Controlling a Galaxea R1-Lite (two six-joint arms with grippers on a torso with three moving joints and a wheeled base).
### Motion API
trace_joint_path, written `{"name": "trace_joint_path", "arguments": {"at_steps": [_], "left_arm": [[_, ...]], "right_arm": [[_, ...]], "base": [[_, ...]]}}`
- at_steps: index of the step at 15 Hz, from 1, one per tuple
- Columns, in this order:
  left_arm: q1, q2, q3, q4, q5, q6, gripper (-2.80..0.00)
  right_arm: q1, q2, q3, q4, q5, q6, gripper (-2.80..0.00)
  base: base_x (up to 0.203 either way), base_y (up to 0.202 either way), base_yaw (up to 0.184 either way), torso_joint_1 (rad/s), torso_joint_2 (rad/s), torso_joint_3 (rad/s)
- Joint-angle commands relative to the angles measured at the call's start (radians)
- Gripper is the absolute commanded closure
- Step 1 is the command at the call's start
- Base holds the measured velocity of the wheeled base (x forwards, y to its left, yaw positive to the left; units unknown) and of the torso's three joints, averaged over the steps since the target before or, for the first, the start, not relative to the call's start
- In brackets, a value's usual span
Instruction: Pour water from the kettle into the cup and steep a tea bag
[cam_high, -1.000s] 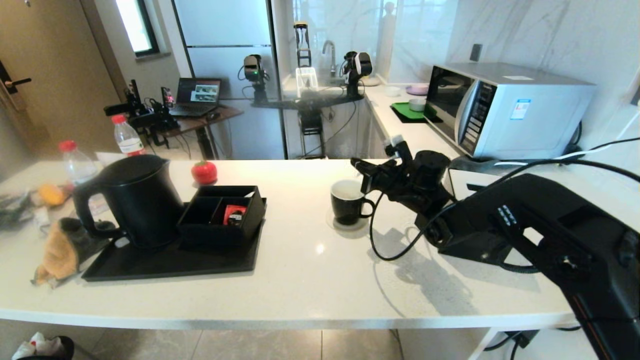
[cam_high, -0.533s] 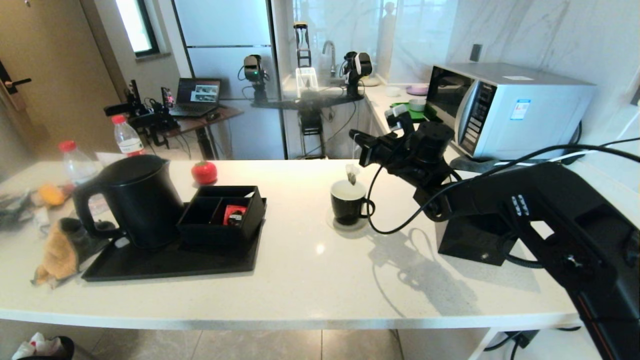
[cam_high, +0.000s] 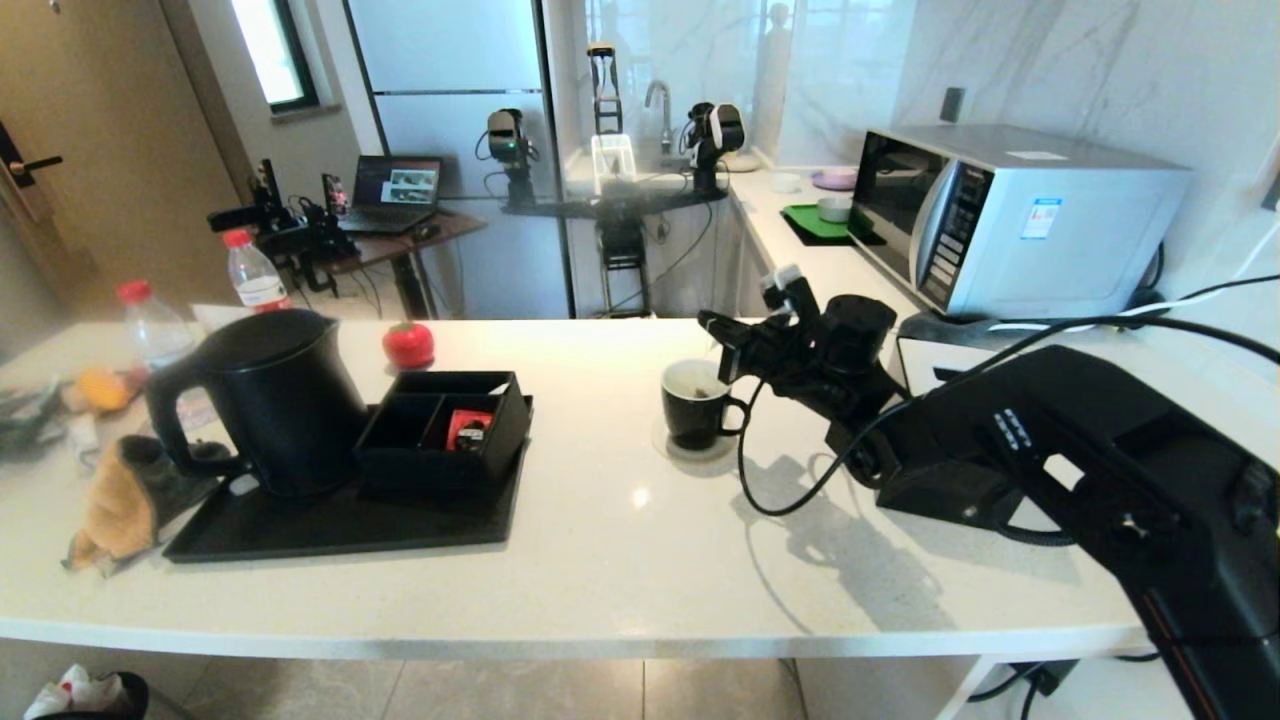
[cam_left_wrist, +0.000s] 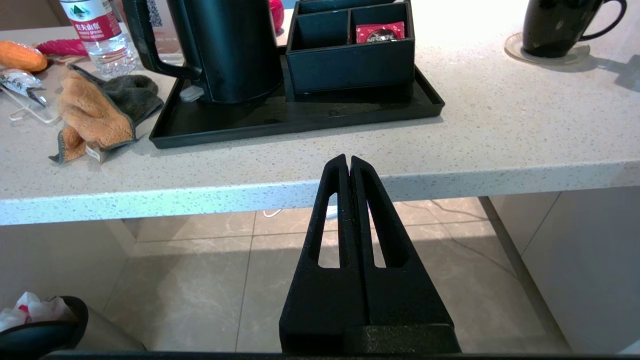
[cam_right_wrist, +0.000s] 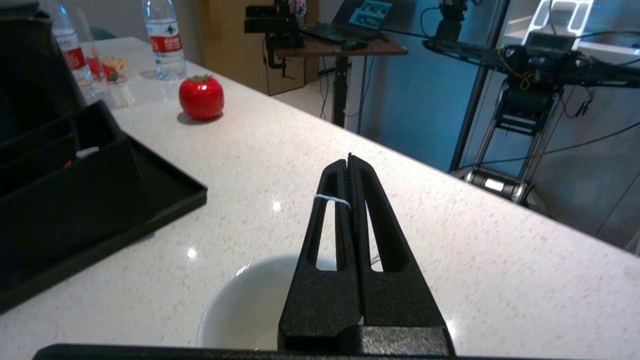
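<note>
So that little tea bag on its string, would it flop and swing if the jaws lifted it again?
Probably. The tea bag looks like a tiny soft pouch sitting in the cup, so likely very light. Its thin string is pinched in the shut right gripper, and it would probably dangle and sway. It seems fragile; a sharp tug might tear it.

I see the kettle (cam_high: 265, 400) as matt black plastic, on a matt black tray (cam_high: 340, 520). The cup (cam_high: 695, 405) looks glossy black outside, smooth white inside. The counter (cam_high: 620, 560) is polished speckled stone. My right gripper (cam_right_wrist: 349, 167) has grainy matt black fingers. At far left, the cloth (cam_left_wrist: 95, 112) looks fuzzy.
</note>
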Motion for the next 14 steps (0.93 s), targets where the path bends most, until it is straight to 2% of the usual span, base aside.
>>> {"name": "trace_joint_path", "arguments": {"at_steps": [1,7,14], "left_arm": [[0.0,0.0,0.0,0.0,0.0,0.0,0.0],[0.0,0.0,0.0,0.0,0.0,0.0,0.0],[0.0,0.0,0.0,0.0,0.0,0.0,0.0]], "right_arm": [[0.011,0.005,0.075,-0.045,0.002,0.0,0.0],[0.013,0.0,0.077,-0.058,0.003,0.0,0.0],[-0.001,-0.034,-0.072,0.034,0.003,0.002,0.0]], "base": [[0.0,0.0,0.0,0.0,0.0,0.0],[0.0,0.0,0.0,0.0,0.0,0.0],[0.0,0.0,0.0,0.0,0.0,0.0]]}}
